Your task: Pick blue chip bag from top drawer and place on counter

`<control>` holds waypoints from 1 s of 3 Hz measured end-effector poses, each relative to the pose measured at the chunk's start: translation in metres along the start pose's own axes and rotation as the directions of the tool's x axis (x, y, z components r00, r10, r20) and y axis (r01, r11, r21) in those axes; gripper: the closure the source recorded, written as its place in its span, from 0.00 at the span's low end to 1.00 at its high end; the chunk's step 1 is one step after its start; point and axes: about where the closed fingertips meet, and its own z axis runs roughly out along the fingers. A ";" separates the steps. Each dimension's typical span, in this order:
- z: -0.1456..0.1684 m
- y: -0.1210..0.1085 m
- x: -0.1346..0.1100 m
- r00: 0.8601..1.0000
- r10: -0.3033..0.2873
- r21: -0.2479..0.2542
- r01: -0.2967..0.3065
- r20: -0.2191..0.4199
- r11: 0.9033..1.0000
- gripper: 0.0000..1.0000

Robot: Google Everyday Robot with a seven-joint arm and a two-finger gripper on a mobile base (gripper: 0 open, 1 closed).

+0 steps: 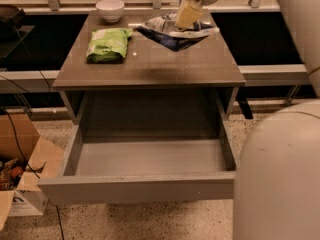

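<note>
Two chip bags show, one blue and one green, with one bowl, one drawer and one cardboard box. The gripper [186, 20] sits at 12 o'clock in the view, over the far edge of the counter [160, 66], its pale fingers clenched on the blue chip bag [172, 36], which spreads crumpled beneath them at the counter's 1 o'clock corner. The green chip bag [107, 45] lies flat at 10 o'clock, and the white bowl [110, 9] stands at 11 o'clock. The top drawer [135, 188] is pulled out at 6 o'clock. The cardboard box [22, 184] stands on the floor at 8 o'clock. Print on the bags is unreadable.
</note>
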 end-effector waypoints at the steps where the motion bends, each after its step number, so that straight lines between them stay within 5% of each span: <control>1: 0.055 -0.007 0.021 0.997 0.050 -0.043 -0.053 -0.061 0.998 0.73; 3: 0.055 -0.007 0.021 0.997 0.050 -0.043 -0.053 -0.061 0.998 0.27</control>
